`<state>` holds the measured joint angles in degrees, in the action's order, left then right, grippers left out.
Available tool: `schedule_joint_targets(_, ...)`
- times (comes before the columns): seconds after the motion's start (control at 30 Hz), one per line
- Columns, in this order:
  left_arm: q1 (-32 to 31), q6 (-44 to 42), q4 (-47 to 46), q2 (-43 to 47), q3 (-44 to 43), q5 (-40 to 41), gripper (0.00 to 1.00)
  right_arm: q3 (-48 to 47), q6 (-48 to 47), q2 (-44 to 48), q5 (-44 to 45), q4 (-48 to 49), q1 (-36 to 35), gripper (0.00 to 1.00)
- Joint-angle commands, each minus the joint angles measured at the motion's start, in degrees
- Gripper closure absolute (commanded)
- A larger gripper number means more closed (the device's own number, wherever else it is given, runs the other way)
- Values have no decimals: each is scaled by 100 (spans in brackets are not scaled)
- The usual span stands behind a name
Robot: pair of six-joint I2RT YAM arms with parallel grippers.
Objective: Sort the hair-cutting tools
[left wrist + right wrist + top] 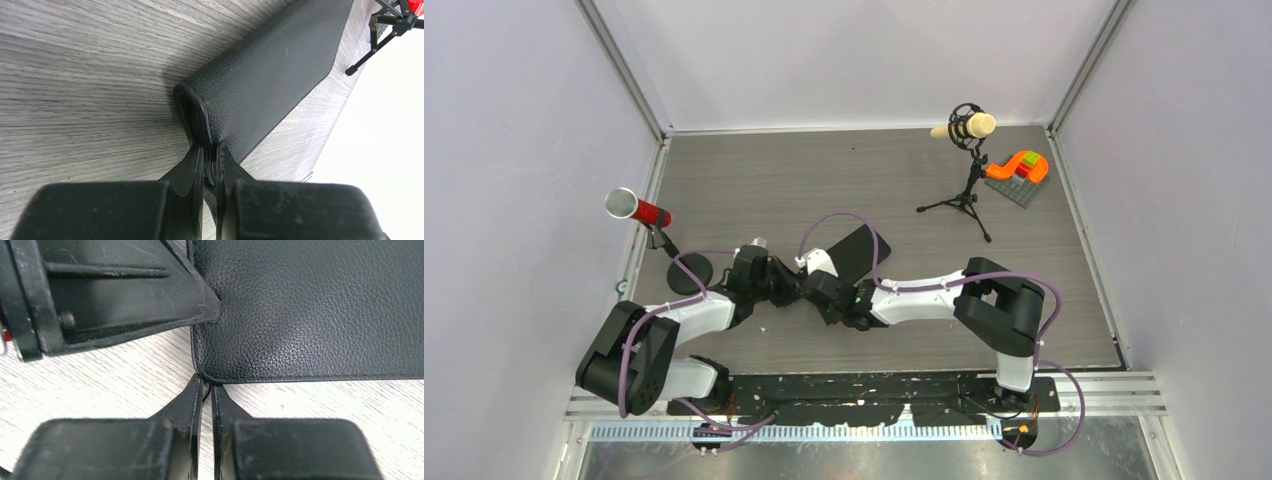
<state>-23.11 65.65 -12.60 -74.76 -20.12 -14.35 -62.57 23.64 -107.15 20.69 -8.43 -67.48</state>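
Pinching case (270, 75) edge in left gripper (210, 150), case stretching ahead over table (75, 75). Touching case corner with near-closed right gripper (206, 384) tips; cannot tell if gripping.

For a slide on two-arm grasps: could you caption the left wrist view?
Left gripper shut on the folded corner edge of the black textured case, lying on the grey wood-grain table.

The table (754, 185) carries a black case (856, 247) centrally, a red microphone (639, 209) at 9 o'clock, and a beige microphone (965, 127) and blocks (1019, 168) toward 2 o'clock.
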Motion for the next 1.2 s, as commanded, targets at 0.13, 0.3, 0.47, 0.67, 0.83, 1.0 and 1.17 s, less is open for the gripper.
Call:
schedule_joint_targets(0.13,-11,-329,627,62,105,372,100,658,-157,245,265,-581,136,95)
schedule_joint_targets(0.3,11,-600,1004,247,70,527,100,1035,-75,534,327,-690,571,95)
schedule_joint_targets(0.47,93,-798,1170,307,96,528,100,1517,-59,1001,161,-743,1380,95)
schedule_joint_targets(0.67,131,-999,1237,76,-30,319,100,1653,-244,1198,48,-737,1941,95)
schedule_joint_targets(0.83,170,-1268,1558,-80,-285,287,100,1679,-271,1081,-88,-697,2226,95)
schedule_joint_targets(1.0,273,-1764,2096,-301,-895,488,98,1750,-308,1237,-441,-641,2214,95)
schedule_joint_targets(1.17,377,-1983,2387,-286,-1510,624,41,1762,-124,1467,-1166,-374,1760,95)
